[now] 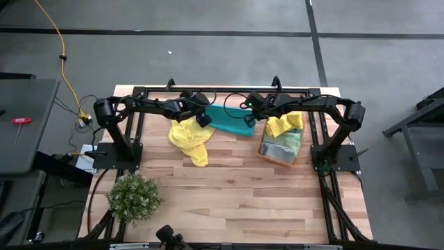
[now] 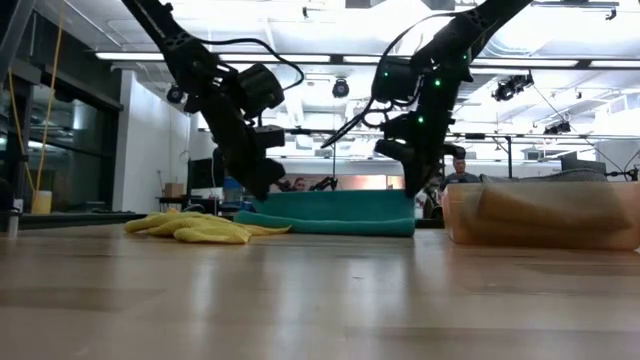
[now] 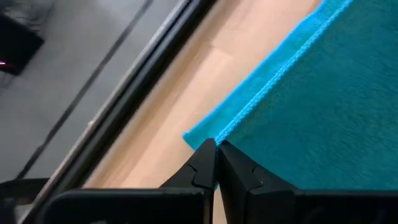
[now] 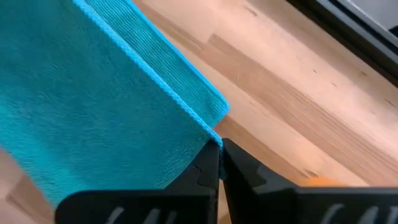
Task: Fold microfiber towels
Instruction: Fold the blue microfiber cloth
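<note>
Teal towel (image 1: 229, 119) lies near the tabletop's (image 1: 229, 201) far edge, between the two arms. Left claw (image 3: 216, 144) is pinched together on one of its corners, and right claw (image 4: 220, 147) is clamped on the opposite corner of the same side, probably so that edge can be carried over as one straight line for a fold. A crumpled yellow towel (image 1: 190, 137) waits just beside it, toward the left. More towels sit in the orange bin (image 1: 281, 147) toward the right edge, likely awaiting their turn.

One teal towel (image 1: 229, 119), two yellow towels (image 1: 191, 136), one bin (image 1: 279, 155), one plant (image 1: 133, 197).
</note>
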